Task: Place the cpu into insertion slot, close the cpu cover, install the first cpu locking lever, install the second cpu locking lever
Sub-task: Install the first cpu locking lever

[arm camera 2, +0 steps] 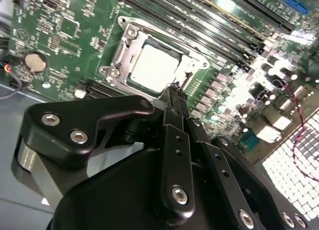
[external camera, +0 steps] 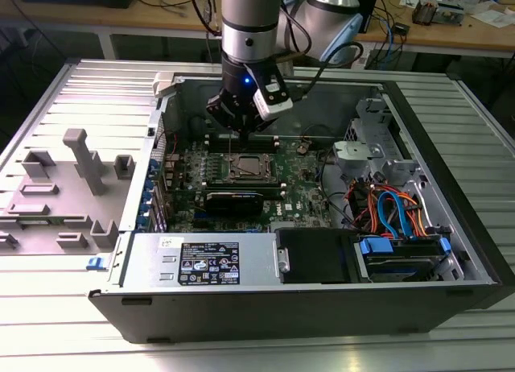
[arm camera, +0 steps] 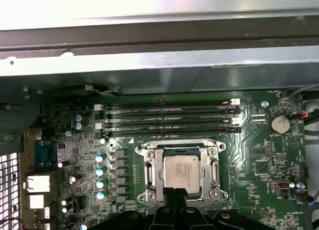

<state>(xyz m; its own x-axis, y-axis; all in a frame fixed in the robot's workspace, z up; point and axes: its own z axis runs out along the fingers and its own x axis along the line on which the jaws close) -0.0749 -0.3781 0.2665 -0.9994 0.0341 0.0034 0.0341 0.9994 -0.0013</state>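
Leftmost in the exterior view, a grey fixture plate (external camera: 60, 199) lies on the slatted metal surface (external camera: 80, 82) beside the open computer case (external camera: 322, 312). Centrally, the tool (arm camera 2: 174, 90) hangs over the green motherboard (external camera: 302, 199), its tip just beside the insertion slot (external camera: 245, 169). In the second wrist view its fingers are drawn together to one narrow point with no gap, and nothing can be seen between them. In both wrist views the cpu (arm camera: 180, 172) sits in the slot, with the cpu cover (arm camera: 151, 176) lying flat around it; whether either locking lever is latched cannot be told. Likely hazards: the tip may slip off a thin lever and scrape the board or the nearby memory slots (arm camera: 169, 118), or a lever may spring back if released short of its hook. Rightmost, blue and orange cables (external camera: 394, 215) crowd the drive bay. As for writing, the label (external camera: 208, 263) on the power supply and the faint marking on the cpu are too small to read.
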